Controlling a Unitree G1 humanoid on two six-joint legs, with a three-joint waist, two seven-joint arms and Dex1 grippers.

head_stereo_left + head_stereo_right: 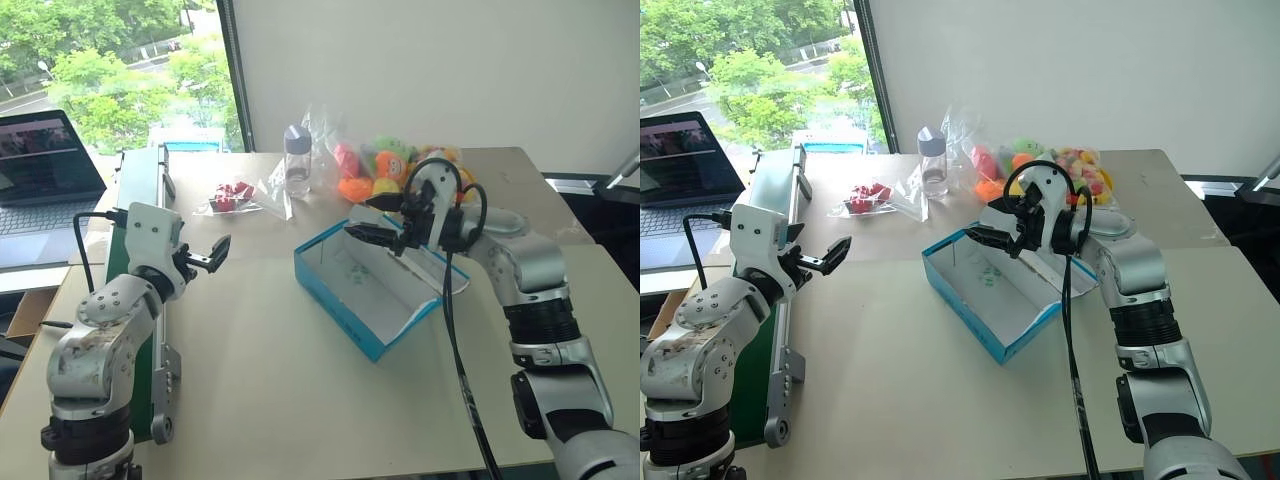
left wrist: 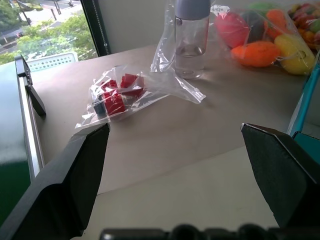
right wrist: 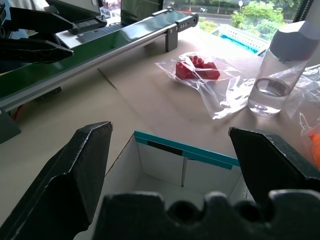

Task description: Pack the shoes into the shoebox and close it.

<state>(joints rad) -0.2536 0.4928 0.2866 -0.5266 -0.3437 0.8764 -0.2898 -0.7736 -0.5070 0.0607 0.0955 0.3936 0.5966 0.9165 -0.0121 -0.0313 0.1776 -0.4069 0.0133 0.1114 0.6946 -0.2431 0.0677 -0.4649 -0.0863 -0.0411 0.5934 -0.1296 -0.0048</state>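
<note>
Pincers spread wide and empty: the left gripper (image 1: 212, 254) hovers above the beige table (image 1: 260, 380) at the near left, the right gripper (image 1: 385, 222) hangs over the far end of the bright blue cardboard shoebox (image 1: 345, 315), white inside and open at centre. Farther back lie a clear bag of red blocks (image 1: 233, 197), a clear plastic bottle (image 1: 297, 160) and bagged colourful plush toys (image 1: 385, 165).
</note>
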